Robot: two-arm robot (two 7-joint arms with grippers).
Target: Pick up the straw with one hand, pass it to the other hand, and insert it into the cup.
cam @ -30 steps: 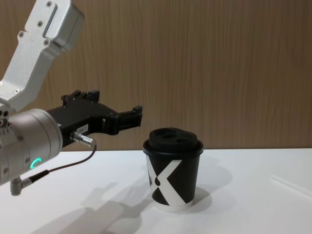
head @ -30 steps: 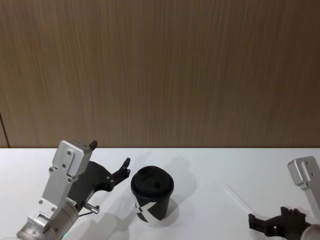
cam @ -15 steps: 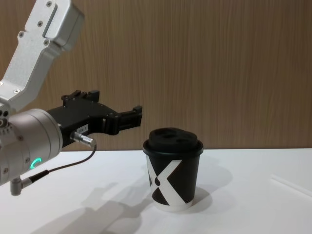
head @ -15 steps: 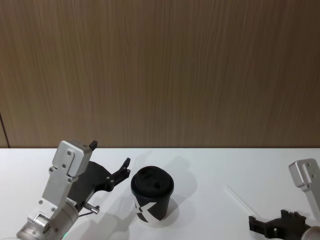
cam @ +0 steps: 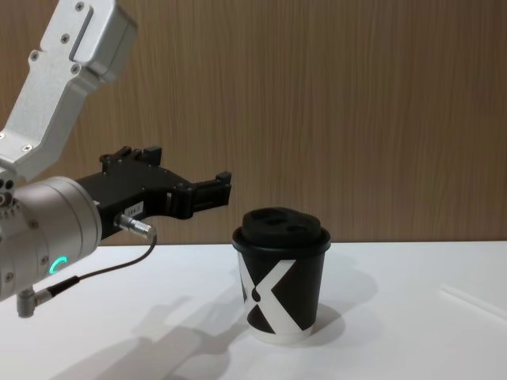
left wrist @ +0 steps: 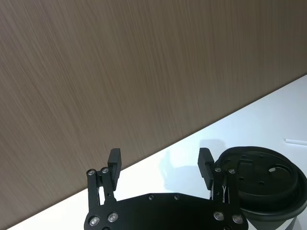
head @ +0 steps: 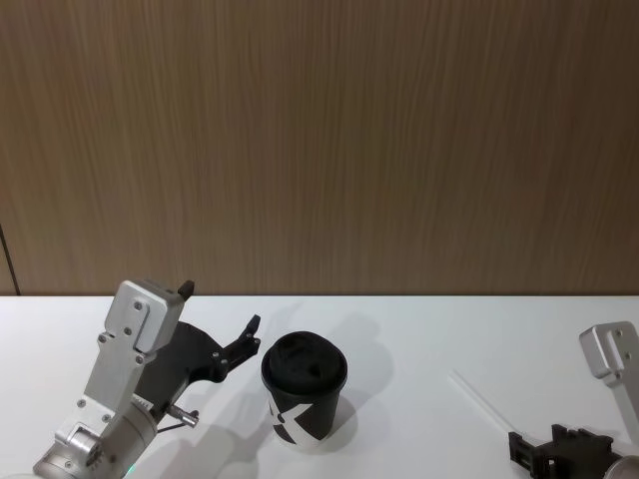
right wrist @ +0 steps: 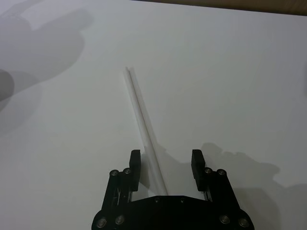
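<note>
The white straw (right wrist: 144, 129) lies flat on the white table (head: 419, 339), right of the cup; it also appears as the straw (head: 479, 399) in the head view and the straw (cam: 474, 301) at the chest view's right edge. My right gripper (right wrist: 165, 162) is open, and the straw's near end runs between its two fingers, closer to one of them. The same right gripper (head: 521, 447) sits low at the table's front right. The black cup (head: 305, 391) with a white X and domed lid (left wrist: 261, 179) stands mid-table. My left gripper (left wrist: 159, 160), open and empty, hovers just left of the cup.
A brown wood-grain wall (head: 319, 140) closes off the far side of the table. The left arm's silver wrist with a green ring (cam: 55, 265) and its cable take up the front left. Bare table lies between cup and straw.
In the head view my right gripper has drawn back a little toward the lower right corner. The left arm, cup and straw have not moved.
</note>
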